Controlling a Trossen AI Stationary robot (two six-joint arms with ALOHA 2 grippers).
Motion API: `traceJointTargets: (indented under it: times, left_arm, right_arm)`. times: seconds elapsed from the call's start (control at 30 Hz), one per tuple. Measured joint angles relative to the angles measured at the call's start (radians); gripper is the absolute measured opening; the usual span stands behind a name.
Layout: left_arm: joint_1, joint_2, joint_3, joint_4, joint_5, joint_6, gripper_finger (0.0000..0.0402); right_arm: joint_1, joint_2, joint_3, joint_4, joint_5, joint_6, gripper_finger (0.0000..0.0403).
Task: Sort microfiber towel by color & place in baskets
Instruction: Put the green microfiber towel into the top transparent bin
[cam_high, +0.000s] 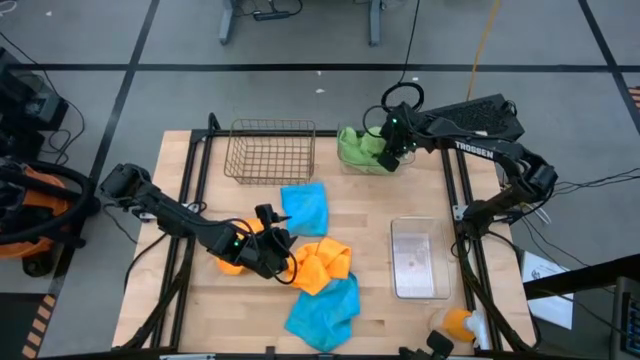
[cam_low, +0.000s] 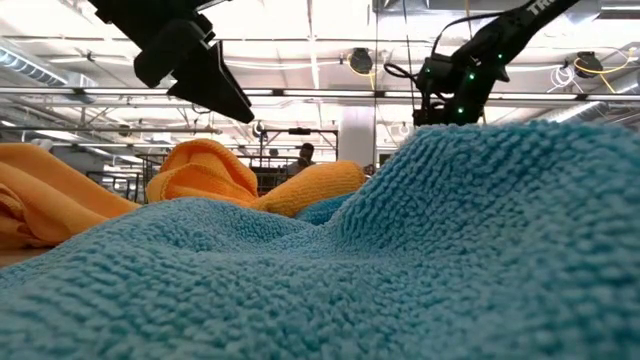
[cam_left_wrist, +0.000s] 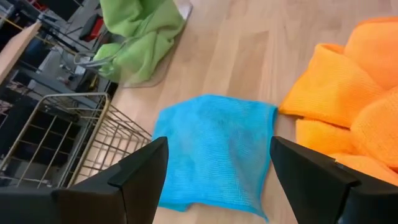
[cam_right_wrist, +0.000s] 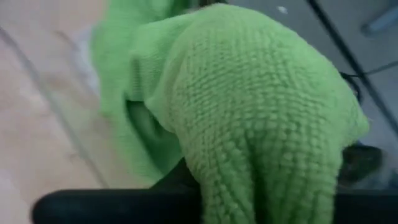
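Note:
A green towel (cam_high: 358, 148) lies bunched in a clear bin (cam_left_wrist: 146, 79) at the table's far edge, and my right gripper (cam_high: 390, 152) is on it from the right. My left gripper (cam_high: 277, 230) hovers open above the table's middle, its fingers (cam_left_wrist: 140, 177) pointing toward a flat blue towel (cam_left_wrist: 214, 149). Orange towels (cam_high: 322, 264) lie heaped just to its near side, with a second blue towel (cam_high: 325, 312) at the near edge. The wire basket (cam_high: 270, 150) stands at the far left, left of the green towel. My right gripper has the green towel bunched over its fingers (cam_right_wrist: 124, 205), coming at it slanting down from the table's right. The towel's bulk (cam_right_wrist: 261, 118) hides the place of contact. Its lower part rests in the clear bin.
A second clear bin (cam_high: 418, 258) stands at the table's right with nothing coloured in it. An orange thing (cam_high: 458, 322) sits at the near right corner. Bare wood (cam_high: 370, 215) lies between the blue towel and that bin.

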Motion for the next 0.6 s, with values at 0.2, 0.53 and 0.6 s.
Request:
traceJointTargets:
  times: [0.2, 0.53, 0.6]
  left_arm:
    - [-0.001, 0.0, 0.0, -0.003, 0.017, 0.0, 0.0288]
    - [-0.001, 0.0, 0.0, -0.01, 0.017, -0.004, 0.0288]
    - [-0.001, 0.0, 0.0, -0.009, 0.022, -0.004, 0.0288]
  right_arm:
    - [0.027, -0.023, 0.0, 0.005, 0.12, -0.012, 0.0141]
    - [0.061, -0.164, 0.0, 0.04, 0.134, -0.033, 0.0263]
    - [0.061, -0.189, 0.0, 0.039, 0.132, -0.033, 0.0273]
